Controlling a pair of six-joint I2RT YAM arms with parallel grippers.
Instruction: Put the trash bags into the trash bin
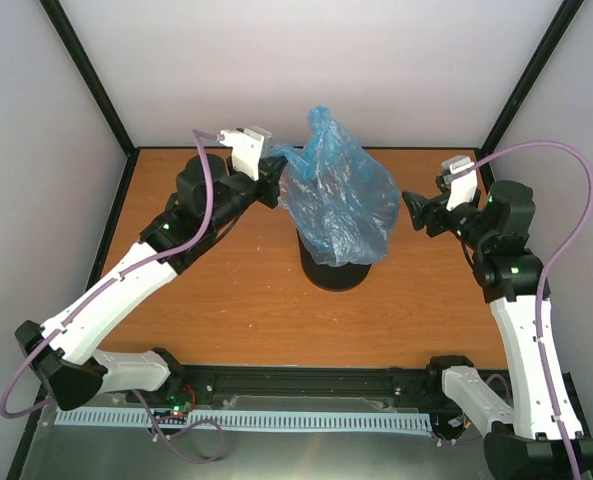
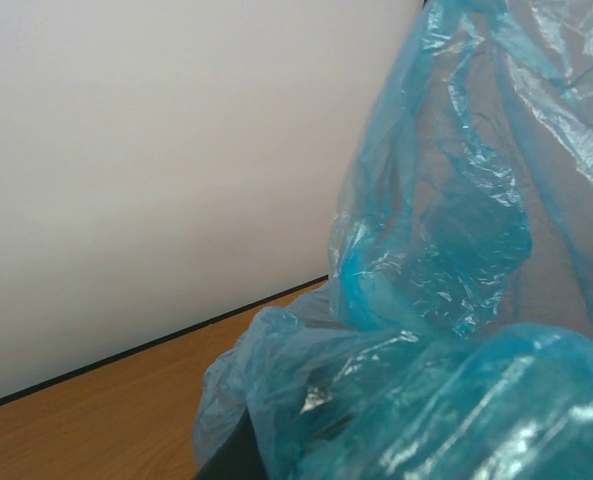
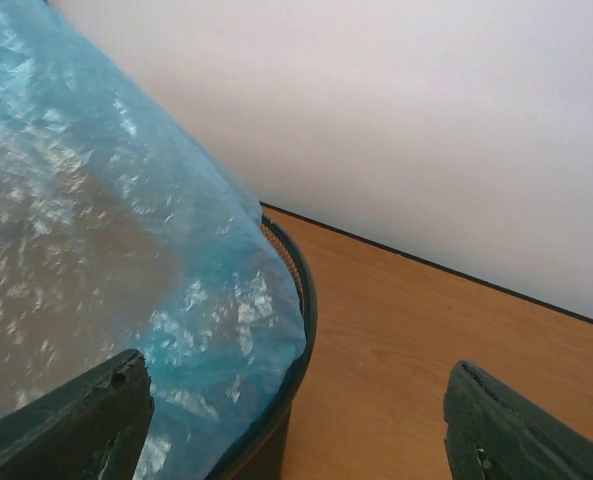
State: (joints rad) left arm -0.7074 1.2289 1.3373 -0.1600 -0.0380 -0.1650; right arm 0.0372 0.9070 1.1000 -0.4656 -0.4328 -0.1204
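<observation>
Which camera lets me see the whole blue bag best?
The top camera: the whole blue bag shows there, draped over the black bin. The left wrist camera sees only crinkly folds up close; the right wrist camera sees just one side by the bin's rim.

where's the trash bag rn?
Top view, table centre: the trash bag is draped over the trash bin, its left edge pinched by the left gripper.

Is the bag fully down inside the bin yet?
No, most of the bag billows up above the bin, draped over its top in the top view.
</observation>
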